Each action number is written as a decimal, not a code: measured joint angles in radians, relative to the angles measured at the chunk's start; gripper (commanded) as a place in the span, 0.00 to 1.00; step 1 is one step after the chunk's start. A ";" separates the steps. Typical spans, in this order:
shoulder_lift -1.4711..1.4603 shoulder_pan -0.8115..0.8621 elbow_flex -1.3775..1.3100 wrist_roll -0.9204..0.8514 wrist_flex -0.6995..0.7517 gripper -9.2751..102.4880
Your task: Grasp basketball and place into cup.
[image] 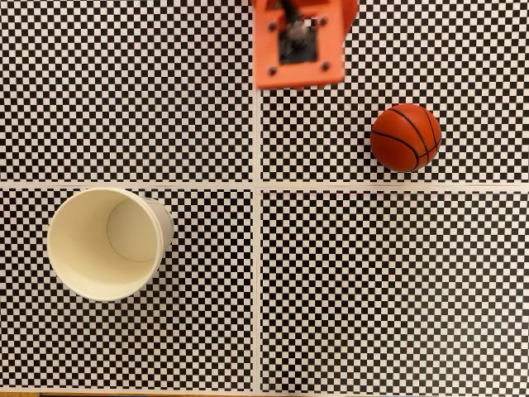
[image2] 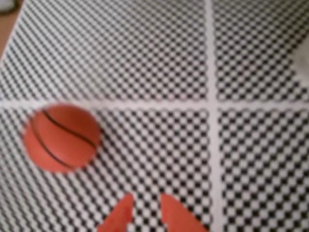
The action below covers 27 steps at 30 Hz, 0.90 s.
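An orange basketball (image: 405, 137) sits on the checkered mat (image: 372, 281) in the upper right of the fixed view, well apart from the cream paper cup (image: 106, 244) standing upright, mouth open, at lower left. In the wrist view, the gripper (image2: 146, 205) enters from the bottom edge, its orange fingertips (image2: 123, 209) slightly parted and holding nothing, the ball (image2: 61, 137) lying off to their left.

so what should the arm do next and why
Probably swing the gripper toward the small orange-red toy basketball. In the wrist view the ball sits up and left of the orange fingers, apart from them, with only a narrow gap between the tips. The wide cream-white paper cup stands empty.
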 measured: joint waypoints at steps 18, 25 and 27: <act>-0.607 -0.150 -0.394 0.084 0.003 0.08; -0.836 -0.249 -0.549 0.141 0.005 0.08; -0.885 -0.264 -0.595 0.167 0.005 0.08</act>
